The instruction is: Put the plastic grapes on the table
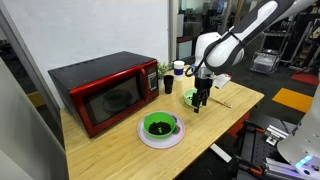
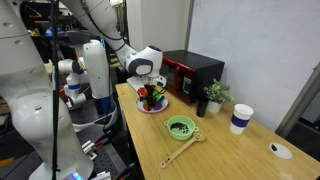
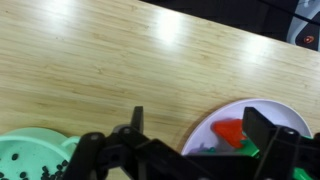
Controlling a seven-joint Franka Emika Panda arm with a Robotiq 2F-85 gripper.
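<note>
My gripper is open, its two dark fingers spread wide well above the table, beside a round whitish plate. On the plate lie a red plastic piece and a green piece. A small dull purplish bit at the plate's edge, half hidden by the gripper body, may be the plastic grapes; I cannot tell. In an exterior view the gripper hangs between this plate and a green bowl. The light wooden table shows in both exterior views.
A green bowl with a wooden spoon stands beside the plate; its plain rim shows in the wrist view. A red microwave, a small plant and a paper cup stand along the back.
</note>
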